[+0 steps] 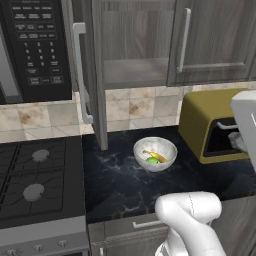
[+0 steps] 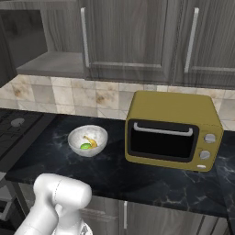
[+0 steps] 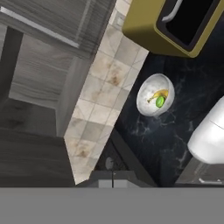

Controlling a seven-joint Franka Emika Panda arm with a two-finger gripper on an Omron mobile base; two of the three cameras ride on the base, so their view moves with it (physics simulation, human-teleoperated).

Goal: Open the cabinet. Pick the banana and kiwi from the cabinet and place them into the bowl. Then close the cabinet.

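Observation:
The cabinet [image 1: 135, 72] has its left door [image 1: 95, 75] swung open over the counter, showing a bare grey shelf [image 2: 50, 64]; its right door [image 1: 215, 40] is closed. On the dark counter below stands the white bowl [image 1: 142, 145] [image 2: 75, 135] [image 3: 146, 94]. The yellow banana [image 1: 156, 156] [image 2: 91, 142] [image 3: 160, 93] and the green kiwi [image 1: 151, 160] [image 2: 85, 146] [image 3: 160, 101] lie inside it. My gripper [image 3: 113, 177] is shut and holds nothing. It hangs high up, apart from the bowl and the open door [image 3: 26, 162].
A mustard-yellow toaster oven [image 1: 210, 120] [image 2: 172, 128] stands right of the bowl. A black microwave [image 1: 35, 45] hangs left of the open door, above the stove [image 1: 35, 175]. A drawer with a short handle [image 1: 145, 224] sits under the counter's front edge.

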